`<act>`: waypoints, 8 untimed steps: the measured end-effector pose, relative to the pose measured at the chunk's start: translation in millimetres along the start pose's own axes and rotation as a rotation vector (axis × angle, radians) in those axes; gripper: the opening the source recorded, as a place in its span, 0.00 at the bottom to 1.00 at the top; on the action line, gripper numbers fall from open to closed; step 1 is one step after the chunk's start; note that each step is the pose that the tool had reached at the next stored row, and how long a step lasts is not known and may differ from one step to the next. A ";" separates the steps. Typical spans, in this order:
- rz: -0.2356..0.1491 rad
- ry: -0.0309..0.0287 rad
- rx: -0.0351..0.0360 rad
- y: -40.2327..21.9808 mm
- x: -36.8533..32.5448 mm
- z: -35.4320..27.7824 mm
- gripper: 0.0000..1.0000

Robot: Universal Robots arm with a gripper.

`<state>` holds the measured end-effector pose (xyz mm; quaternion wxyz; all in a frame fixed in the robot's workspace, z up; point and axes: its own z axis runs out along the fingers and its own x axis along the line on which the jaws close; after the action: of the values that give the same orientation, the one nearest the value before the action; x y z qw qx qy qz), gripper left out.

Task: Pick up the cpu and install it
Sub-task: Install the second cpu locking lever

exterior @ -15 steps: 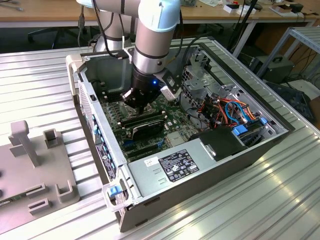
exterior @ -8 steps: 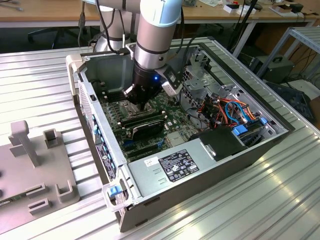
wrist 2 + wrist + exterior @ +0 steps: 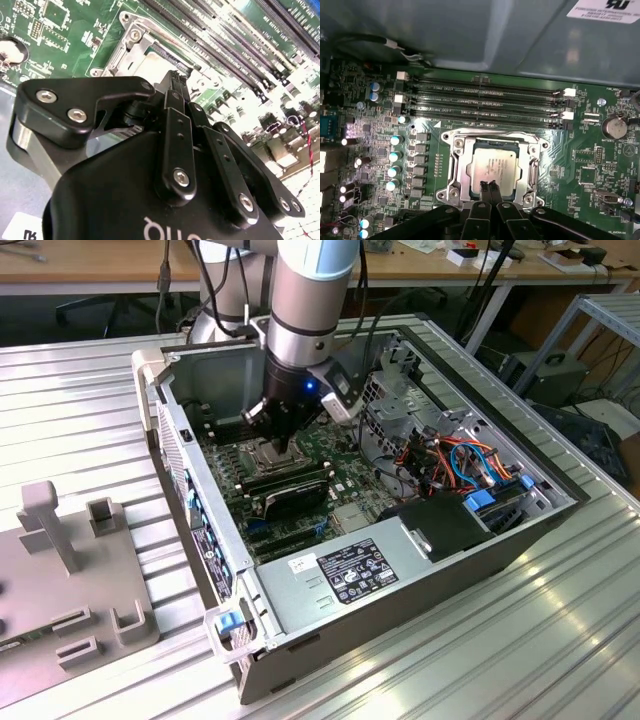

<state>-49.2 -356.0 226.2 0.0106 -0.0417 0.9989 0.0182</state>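
Cpu [image 3: 492,164] lies flat in the metal socket frame [image 3: 454,167] on the green motherboard [image 3: 580,150], its silver top showing in the first wrist view. Just above its near edge, the gripper [image 3: 490,186] has its fingers together, tips meeting and clamped on nothing. Beyond the socket run the long black memory slots [image 3: 485,97], then the grey case wall [image 3: 470,35].

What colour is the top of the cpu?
Dull silver-grey metal; the cpu shows best in the first wrist view.
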 end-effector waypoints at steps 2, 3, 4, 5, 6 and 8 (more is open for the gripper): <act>0.014 -0.0005 0.0003 1.0 -0.9 0.0 0.11; 0.022 -0.0008 0.0004 1.7 -1.2 0.1 0.11; 0.030 -0.0011 0.0007 3.5 -1.6 -0.2 0.11; 0.034 -0.0013 0.0008 6.0 -2.1 -1.3 0.11; 0.036 -0.0007 0.0019 7.7 -2.6 -4.9 0.11; 0.037 0.0000 0.0036 8.8 -3.3 -10.5 0.11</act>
<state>-46.9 -347.3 237.1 0.0103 -0.0232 0.9995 0.0166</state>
